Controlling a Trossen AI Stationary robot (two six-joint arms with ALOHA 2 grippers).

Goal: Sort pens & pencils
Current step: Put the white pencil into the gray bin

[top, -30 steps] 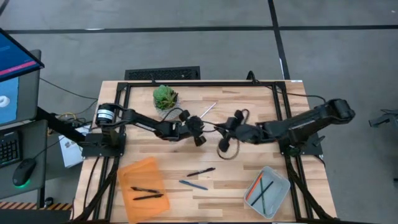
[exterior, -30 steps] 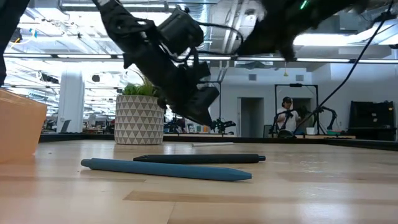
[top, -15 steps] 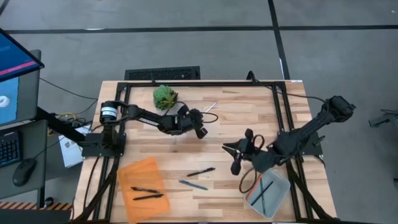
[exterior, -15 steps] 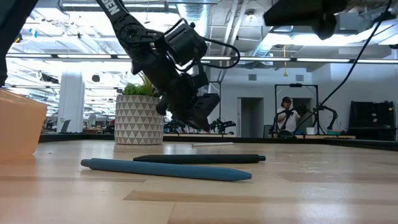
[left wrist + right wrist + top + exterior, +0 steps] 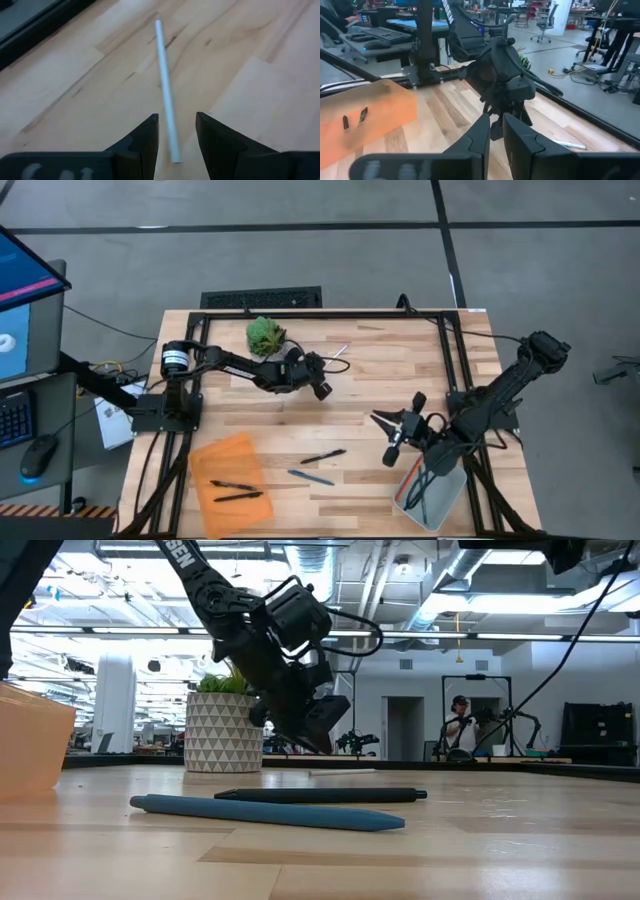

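left gripper open, now poised over white pencil | right gripper narrow, apparently empty, has swung over bare table | pick next

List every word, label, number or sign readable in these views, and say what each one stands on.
White lettering on the left arm near the top of the low view: cut off and at an angle, not readable.
White marks on the left gripper body at the bottom of the left wrist view: only blurred tops of characters, not readable.
Monitor beside the table: its screen is too small to read.
White lettering on the left arm near the top of the right wrist view, and blurred white marks on the right gripper body at its bottom: not readable.
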